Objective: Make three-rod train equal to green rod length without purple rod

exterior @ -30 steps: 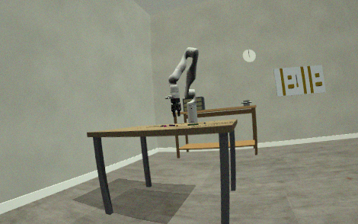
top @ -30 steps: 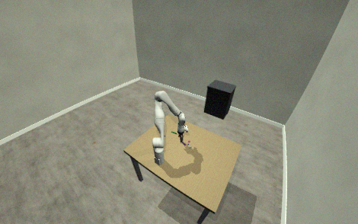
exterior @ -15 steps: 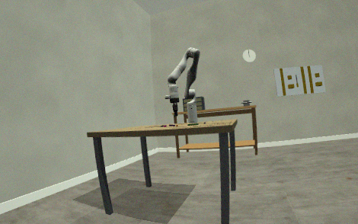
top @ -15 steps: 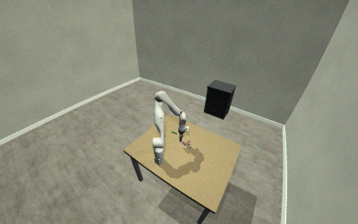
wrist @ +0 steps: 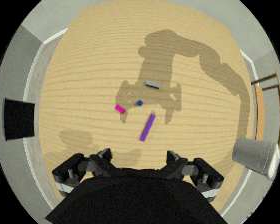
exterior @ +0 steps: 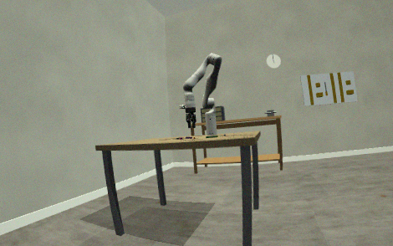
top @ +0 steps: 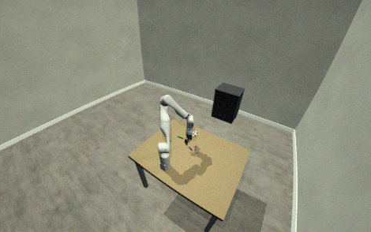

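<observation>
In the wrist view a purple rod [wrist: 147,127] lies flat on the wooden table, just ahead of my open, empty gripper [wrist: 138,163]. A short magenta rod [wrist: 120,108] and a tiny blue rod [wrist: 139,103] lie a little beyond it. A small grey rod [wrist: 151,86] lies farther off, inside the arm's shadow. In the top view the gripper [top: 187,142] hangs above the table. The green rod [top: 180,137] lies to its left, and the purple rod [top: 190,148] and magenta rod [top: 196,147] to its right. The orange rod is out of the wrist view.
The arm's base [top: 164,162] stands on the table's left side. A black box [top: 227,102] stands on the floor by the far wall. A second wooden table [exterior: 246,122] stands behind in the exterior view.
</observation>
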`<state>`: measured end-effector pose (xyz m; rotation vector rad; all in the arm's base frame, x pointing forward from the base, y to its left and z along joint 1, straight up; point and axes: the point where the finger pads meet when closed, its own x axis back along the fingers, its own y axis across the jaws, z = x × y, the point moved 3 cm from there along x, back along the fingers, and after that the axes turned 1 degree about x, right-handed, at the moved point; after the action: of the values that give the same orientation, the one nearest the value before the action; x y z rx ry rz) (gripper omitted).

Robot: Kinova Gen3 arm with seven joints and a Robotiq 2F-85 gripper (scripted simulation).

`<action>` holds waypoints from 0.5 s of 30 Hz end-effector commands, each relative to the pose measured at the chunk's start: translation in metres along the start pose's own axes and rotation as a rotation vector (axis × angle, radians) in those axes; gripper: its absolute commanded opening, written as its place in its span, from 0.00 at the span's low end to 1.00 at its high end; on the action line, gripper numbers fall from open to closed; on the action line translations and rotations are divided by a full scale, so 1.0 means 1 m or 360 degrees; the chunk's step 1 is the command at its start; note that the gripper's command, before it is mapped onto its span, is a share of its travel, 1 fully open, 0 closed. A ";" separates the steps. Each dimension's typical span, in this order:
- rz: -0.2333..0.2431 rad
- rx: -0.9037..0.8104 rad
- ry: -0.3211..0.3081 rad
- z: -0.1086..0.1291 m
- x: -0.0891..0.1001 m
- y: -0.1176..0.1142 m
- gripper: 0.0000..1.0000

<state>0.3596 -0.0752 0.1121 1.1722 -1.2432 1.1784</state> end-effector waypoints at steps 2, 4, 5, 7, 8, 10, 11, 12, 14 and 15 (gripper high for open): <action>-0.0006 -0.0034 0.0010 0.000 -0.001 -0.002 1.00; -0.0005 -0.0041 0.0010 0.000 -0.001 -0.003 1.00; -0.0005 -0.0041 0.0010 0.000 -0.001 -0.003 1.00; -0.0005 -0.0041 0.0010 0.000 -0.001 -0.003 1.00; -0.0005 -0.0041 0.0010 0.000 -0.001 -0.003 1.00; -0.0005 -0.0041 0.0010 0.000 -0.001 -0.003 1.00; -0.0005 -0.0041 0.0010 0.000 -0.001 -0.003 1.00; -0.0005 -0.0041 0.0010 0.000 -0.001 -0.003 1.00; -0.0005 -0.0041 0.0010 0.000 -0.001 -0.003 1.00; -0.0005 -0.0041 0.0010 0.000 -0.001 -0.003 1.00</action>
<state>0.3619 -0.0753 0.1105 1.1510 -1.2467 1.1587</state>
